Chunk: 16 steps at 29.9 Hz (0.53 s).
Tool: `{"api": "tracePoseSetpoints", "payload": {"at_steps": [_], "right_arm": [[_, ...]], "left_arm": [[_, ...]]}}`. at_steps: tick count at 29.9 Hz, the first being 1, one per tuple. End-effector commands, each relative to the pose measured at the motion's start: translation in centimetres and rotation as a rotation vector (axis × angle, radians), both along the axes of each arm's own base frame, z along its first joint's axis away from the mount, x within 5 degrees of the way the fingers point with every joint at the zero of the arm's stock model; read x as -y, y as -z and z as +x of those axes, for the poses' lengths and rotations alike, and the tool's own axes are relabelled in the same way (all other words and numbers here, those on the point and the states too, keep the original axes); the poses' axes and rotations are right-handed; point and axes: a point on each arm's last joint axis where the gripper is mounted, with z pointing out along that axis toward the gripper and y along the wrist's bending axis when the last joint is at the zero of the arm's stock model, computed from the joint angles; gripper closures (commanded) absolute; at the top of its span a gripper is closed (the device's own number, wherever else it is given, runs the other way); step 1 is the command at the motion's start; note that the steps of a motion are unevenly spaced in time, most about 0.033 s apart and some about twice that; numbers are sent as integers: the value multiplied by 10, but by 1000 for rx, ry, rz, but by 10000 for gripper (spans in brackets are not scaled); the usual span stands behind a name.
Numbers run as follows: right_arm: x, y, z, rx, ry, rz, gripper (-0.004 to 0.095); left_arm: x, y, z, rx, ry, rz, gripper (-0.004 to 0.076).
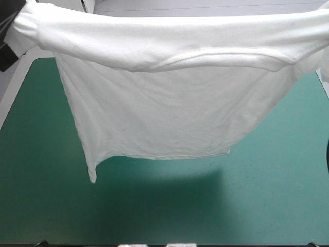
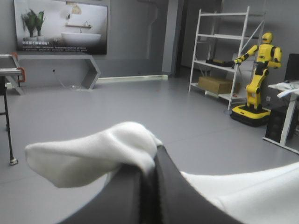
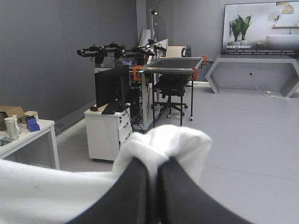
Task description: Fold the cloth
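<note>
The white T-shirt [image 1: 164, 103] hangs lifted high above the teal-green table [image 1: 46, 170], stretched between both arms, its hem dangling free over the table's middle. In the high view the left gripper is partly hidden by the cloth at the upper left corner, and the right gripper is out of view. My left gripper [image 2: 152, 168] is shut on the T-shirt [image 2: 93, 156], a white bunch bulging over its black fingers [image 2: 180, 196]. My right gripper [image 3: 154, 170] is likewise shut on the T-shirt [image 3: 168, 140], cloth folded over the fingertips. Both wrist views look level into the room.
The T-shirt's shadow lies on the teal-green cover [image 1: 169, 185] below the hem. The table's left edge [image 1: 13, 98] shows beside the hanging cloth.
</note>
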Motion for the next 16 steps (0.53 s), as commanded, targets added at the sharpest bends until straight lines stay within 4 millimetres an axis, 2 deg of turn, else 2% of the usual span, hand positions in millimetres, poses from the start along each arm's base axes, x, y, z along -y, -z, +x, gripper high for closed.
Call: {"api": "tracePoseSetpoints", "payload": {"at_steps": [1,4,8,12,14,16], "right_arm": [[0,-8,0,78,5,14,925],[-3,-3,15,10,26,4,925],[-13,10,51,-132,67,-17,925],[-28,30,101,-276,103,-40,925],[-38,50,134,-373,129,-74,925],[-47,69,159,-453,132,-101,925]], "left_arm": [[-5,-11,-12,92,20,-57,734],[2,-3,3,29,1,-13,734],[20,19,43,-128,-53,94,734],[41,48,93,-270,-137,217,734],[53,69,122,-351,-180,285,734],[64,89,148,-422,-210,326,734]]}}
